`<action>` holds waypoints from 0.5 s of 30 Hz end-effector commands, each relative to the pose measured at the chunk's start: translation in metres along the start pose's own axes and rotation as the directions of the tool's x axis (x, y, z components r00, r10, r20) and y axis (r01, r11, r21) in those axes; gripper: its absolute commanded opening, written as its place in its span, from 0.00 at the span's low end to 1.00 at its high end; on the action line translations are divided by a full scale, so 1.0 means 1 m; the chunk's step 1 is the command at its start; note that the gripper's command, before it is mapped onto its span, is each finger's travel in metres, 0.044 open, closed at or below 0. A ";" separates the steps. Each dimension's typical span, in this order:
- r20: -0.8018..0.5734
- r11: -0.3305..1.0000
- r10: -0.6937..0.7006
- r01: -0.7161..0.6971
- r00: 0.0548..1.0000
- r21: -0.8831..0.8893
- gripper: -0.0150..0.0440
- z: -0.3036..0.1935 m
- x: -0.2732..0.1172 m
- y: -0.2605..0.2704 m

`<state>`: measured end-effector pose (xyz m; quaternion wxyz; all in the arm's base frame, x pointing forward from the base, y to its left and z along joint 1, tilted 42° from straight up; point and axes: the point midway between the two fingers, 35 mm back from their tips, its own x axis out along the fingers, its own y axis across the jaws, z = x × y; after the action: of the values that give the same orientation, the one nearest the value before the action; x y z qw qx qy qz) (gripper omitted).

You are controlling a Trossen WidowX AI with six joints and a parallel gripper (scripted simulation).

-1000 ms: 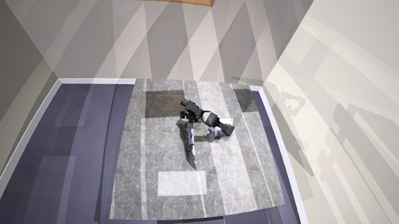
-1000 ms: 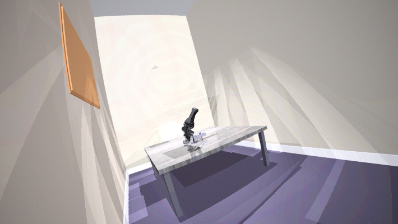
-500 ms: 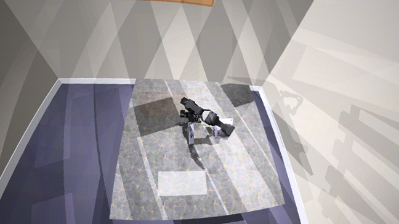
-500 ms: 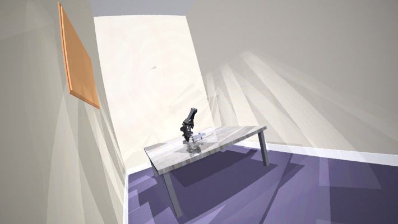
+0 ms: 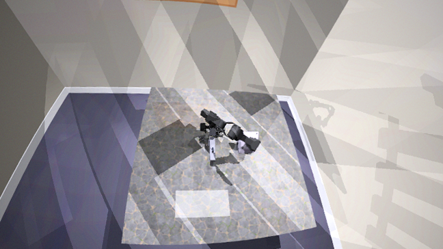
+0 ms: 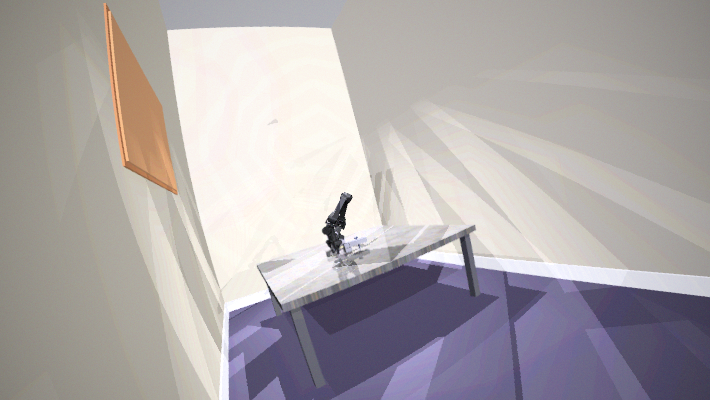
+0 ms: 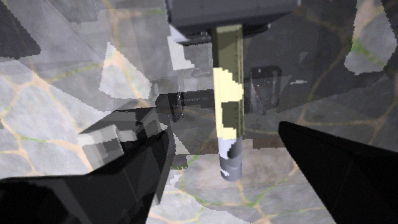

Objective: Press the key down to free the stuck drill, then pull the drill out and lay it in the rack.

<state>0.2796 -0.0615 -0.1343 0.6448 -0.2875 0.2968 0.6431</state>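
In the wrist view my gripper (image 7: 221,131) is open, its two black fingers wide apart on either side of the drill. The drill (image 7: 229,95) shows as a yellow shaft with a grey cylindrical end. It sticks out from under a dark grey block (image 7: 230,12) at the top of the view. No contact between fingers and drill shows. The key cannot be made out. The rack cannot be told for certain among the dark shapes behind the drill. In the top and exterior views the black arm hides most of the small parts near the gripper.
A grey and black block (image 7: 107,142) lies beside the left finger. A dark upright piece (image 7: 265,90) is behind the drill to the right. The arm (image 5: 235,132) (image 6: 340,212) stands over the stone-patterned table (image 5: 265,209) (image 6: 295,290). A pale rectangle (image 5: 201,203) lies near its front.
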 end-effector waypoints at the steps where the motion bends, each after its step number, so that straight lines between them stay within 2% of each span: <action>1: 0.002 1.000 -0.004 0.004 1.000 0.000 1.00 0.003 0.001 0.000; 15: 0.002 1.000 -0.004 0.004 1.000 0.000 1.00 0.007 0.002 -0.001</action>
<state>0.2810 -0.0579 -0.1323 0.6458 -0.2894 0.2964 0.6414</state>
